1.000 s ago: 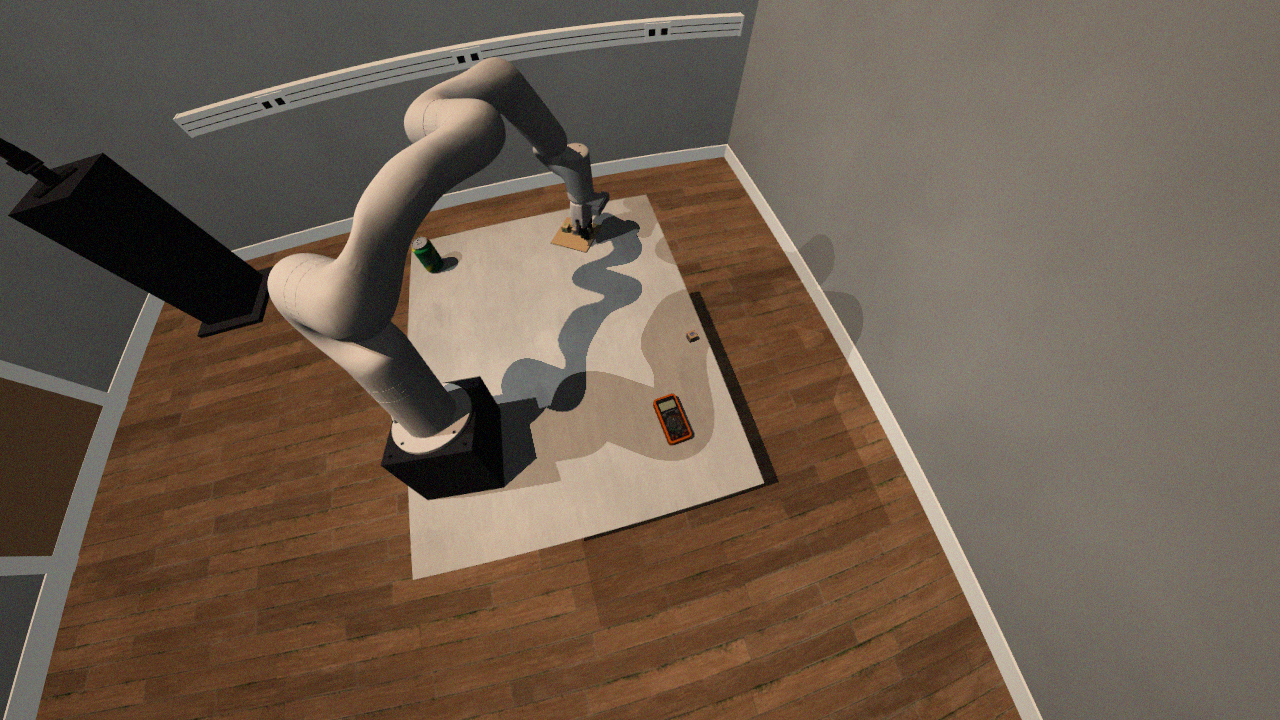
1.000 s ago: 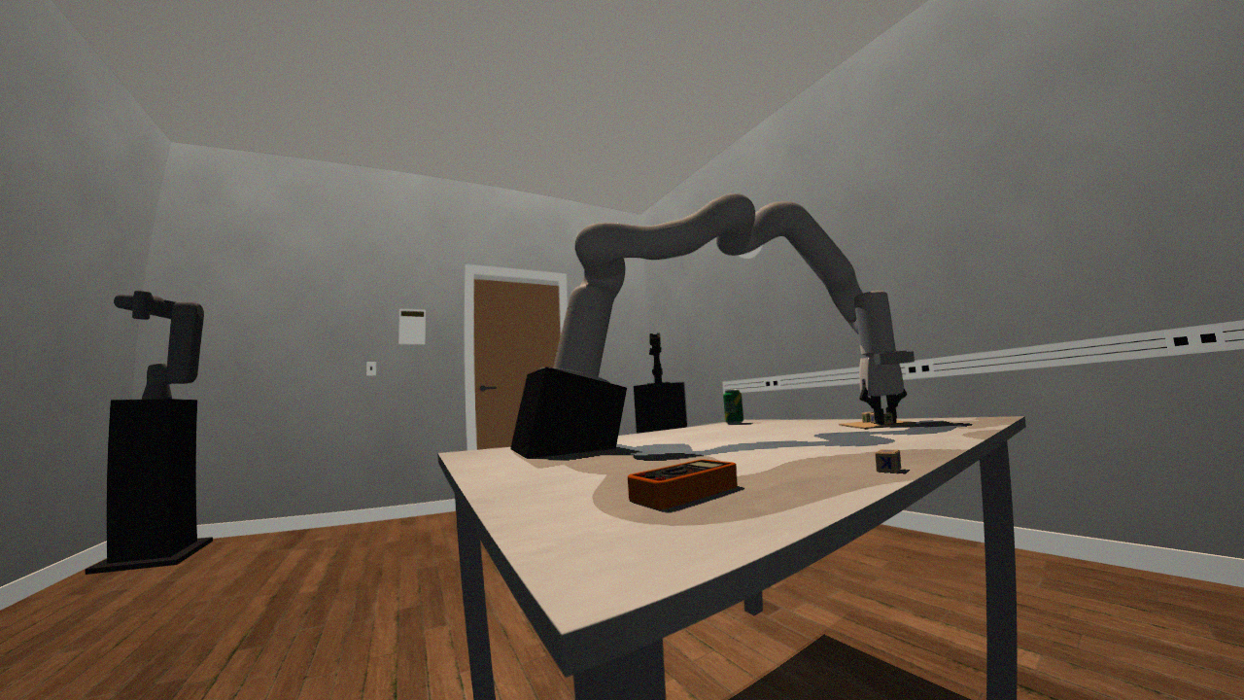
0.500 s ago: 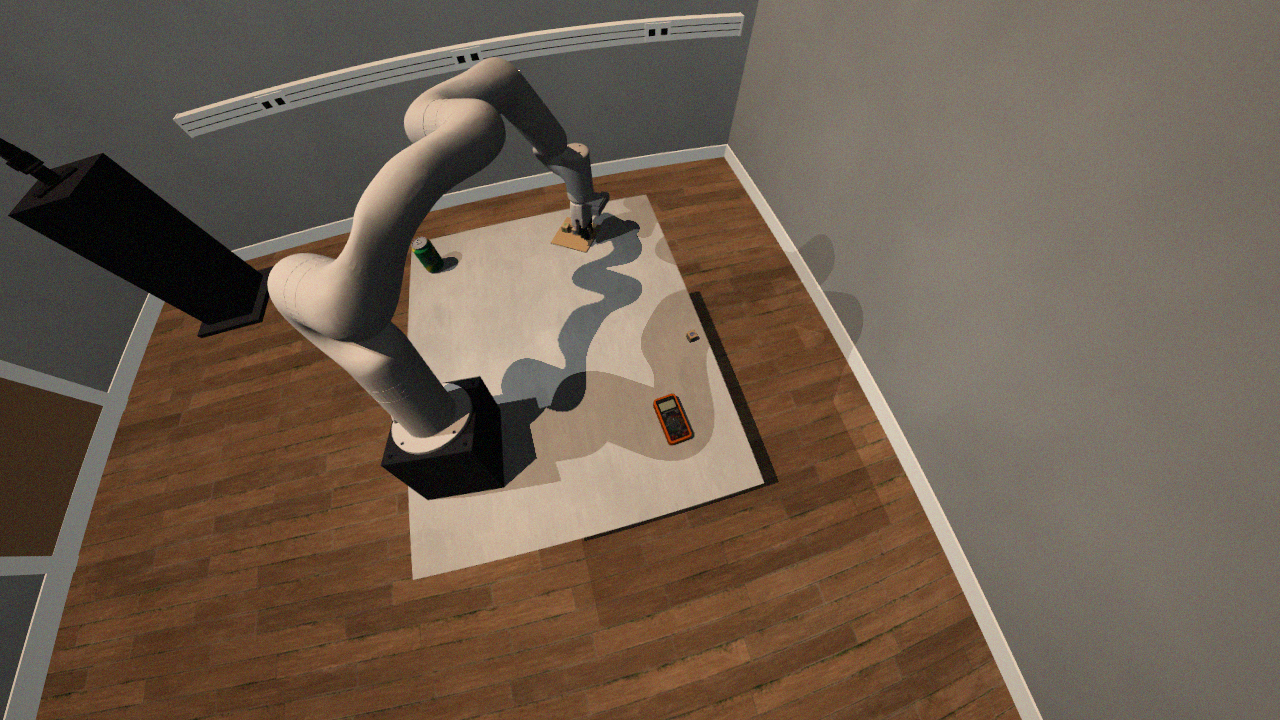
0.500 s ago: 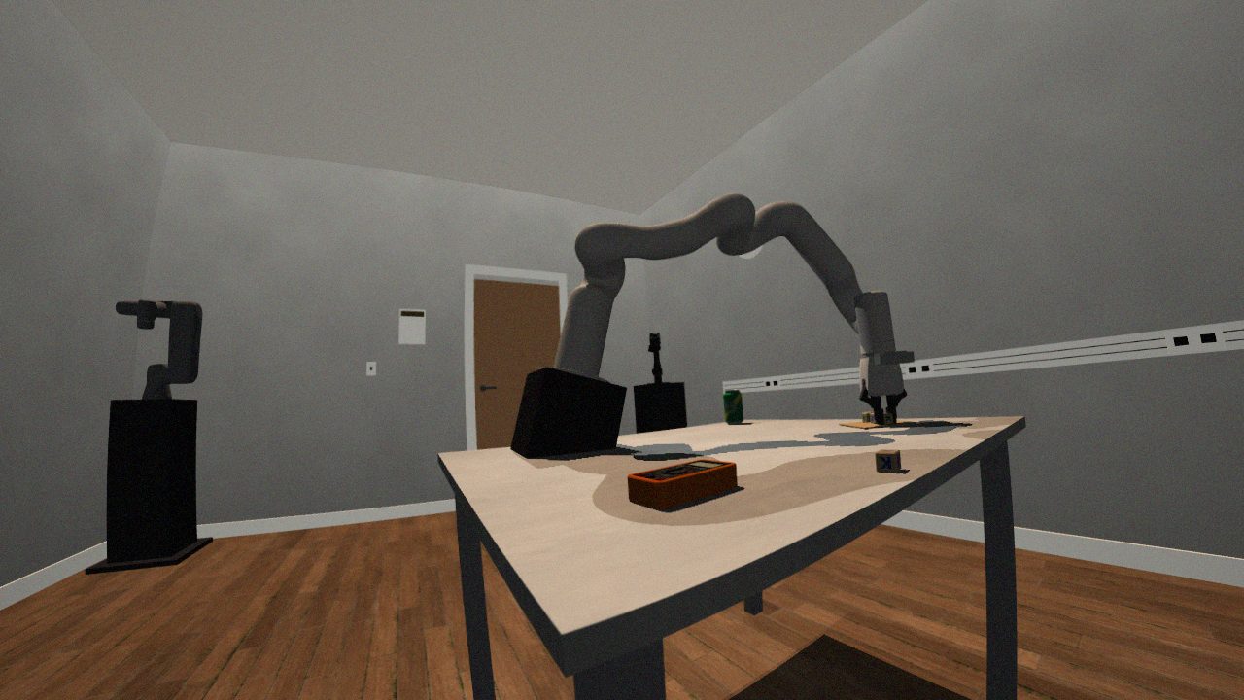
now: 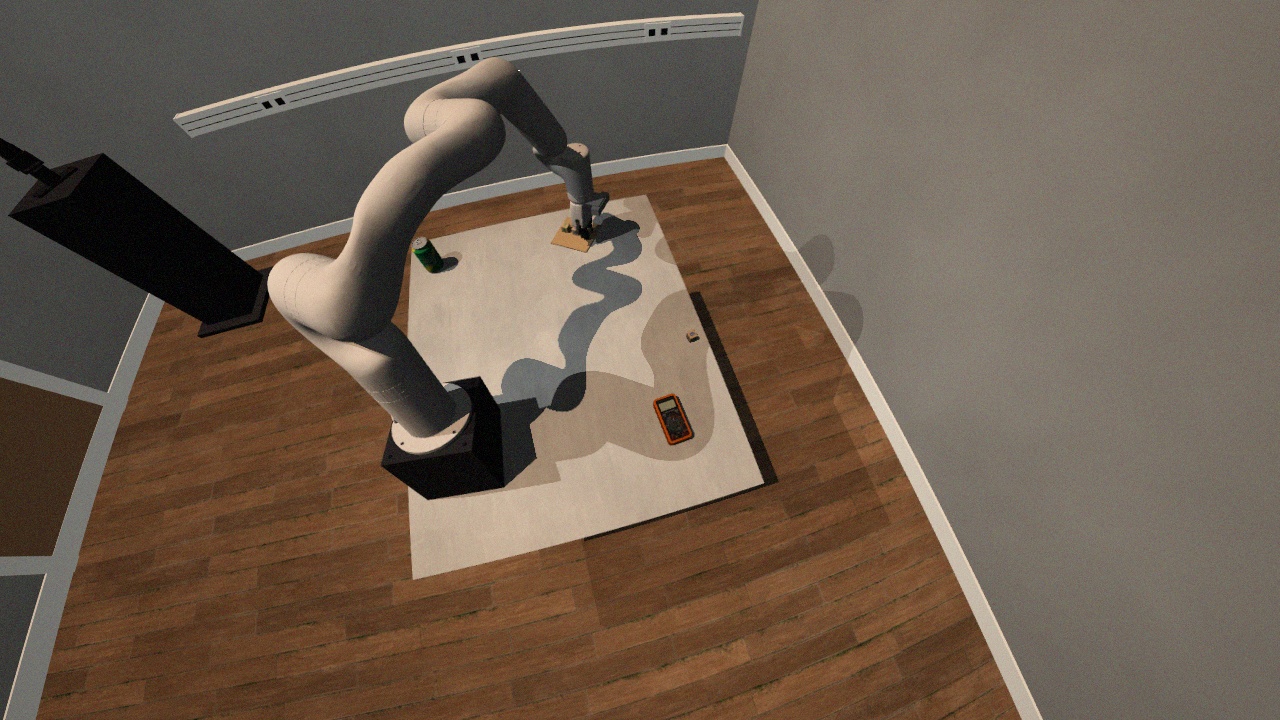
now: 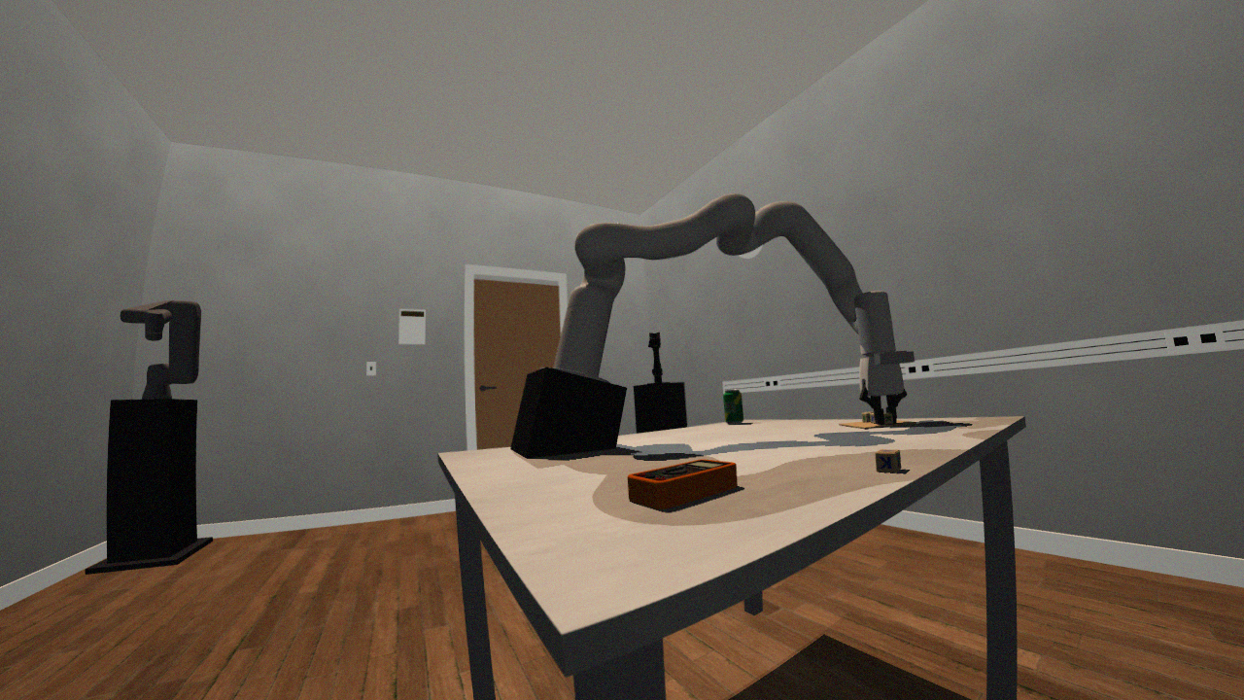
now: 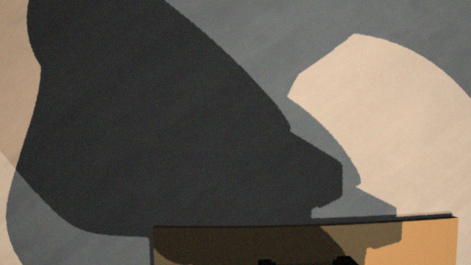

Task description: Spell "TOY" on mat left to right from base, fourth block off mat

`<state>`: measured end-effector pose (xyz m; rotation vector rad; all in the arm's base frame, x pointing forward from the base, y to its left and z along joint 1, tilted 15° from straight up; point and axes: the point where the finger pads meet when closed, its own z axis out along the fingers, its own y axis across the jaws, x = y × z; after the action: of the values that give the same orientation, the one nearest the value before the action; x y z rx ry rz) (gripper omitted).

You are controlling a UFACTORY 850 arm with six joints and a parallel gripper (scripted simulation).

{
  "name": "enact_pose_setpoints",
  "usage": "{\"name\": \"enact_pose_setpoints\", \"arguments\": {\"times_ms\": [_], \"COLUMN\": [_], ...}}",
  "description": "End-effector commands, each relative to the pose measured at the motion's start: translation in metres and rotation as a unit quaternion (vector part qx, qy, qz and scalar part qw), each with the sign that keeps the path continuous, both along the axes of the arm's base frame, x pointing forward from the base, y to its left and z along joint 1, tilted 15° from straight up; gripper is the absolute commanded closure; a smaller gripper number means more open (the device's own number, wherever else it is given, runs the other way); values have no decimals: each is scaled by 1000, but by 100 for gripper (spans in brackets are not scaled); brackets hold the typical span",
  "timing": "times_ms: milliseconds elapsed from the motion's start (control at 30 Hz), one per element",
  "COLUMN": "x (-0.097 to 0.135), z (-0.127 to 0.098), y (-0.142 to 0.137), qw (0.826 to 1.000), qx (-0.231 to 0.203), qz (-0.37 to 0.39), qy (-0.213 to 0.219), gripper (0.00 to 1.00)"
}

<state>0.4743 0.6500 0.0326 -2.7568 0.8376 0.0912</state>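
Observation:
A small tan mat (image 5: 572, 237) lies at the far end of the table; it also shows in the exterior view (image 6: 870, 425) and along the bottom of the wrist view (image 7: 305, 244). My gripper (image 5: 583, 232) stands upright low over the mat, shut on a small block that its fingers mostly hide, so I cannot read its letter. In the exterior view the gripper (image 6: 880, 419) reaches down to the mat, with another small block (image 6: 866, 416) just beside it. Only the dark fingertips show in the wrist view. A lone block (image 5: 691, 336) (image 6: 887, 462) sits off the mat near the right table edge.
A green can (image 5: 427, 255) stands at the far left of the table. An orange multimeter (image 5: 672, 418) lies near the front right. My black base (image 5: 443, 438) sits at the left edge. The arm's shadow crosses the table.

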Motion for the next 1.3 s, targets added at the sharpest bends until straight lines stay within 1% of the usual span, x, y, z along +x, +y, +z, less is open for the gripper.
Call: {"name": "enact_pose_setpoints", "arguments": {"times_ms": [0, 67, 100, 167, 200, 333, 367, 433, 467, 933, 1100, 1267], "x": [1, 1, 1, 1, 1, 1, 1, 1, 1, 1, 1, 0], "z": [2, 2, 2, 2, 2, 2, 2, 2, 2, 3, 15, 38], "y": [1, 1, 1, 1, 1, 1, 1, 1, 1, 0, -3, -9], "qw": [1000, 1000, 1000, 1000, 1000, 1000, 1000, 1000, 1000, 1000, 1000, 1000], "qx": [1, 1, 1, 1, 1, 1, 1, 1, 1, 1, 1, 1], "qz": [0, 0, 0, 0, 0, 0, 0, 0, 0, 0, 0, 0], "qy": [-1, -1, -1, -1, -1, -1, -1, -1, -1, -1, -1, -1], "gripper": [73, 73, 69, 69, 65, 65, 61, 61, 57, 57, 57, 57]}}
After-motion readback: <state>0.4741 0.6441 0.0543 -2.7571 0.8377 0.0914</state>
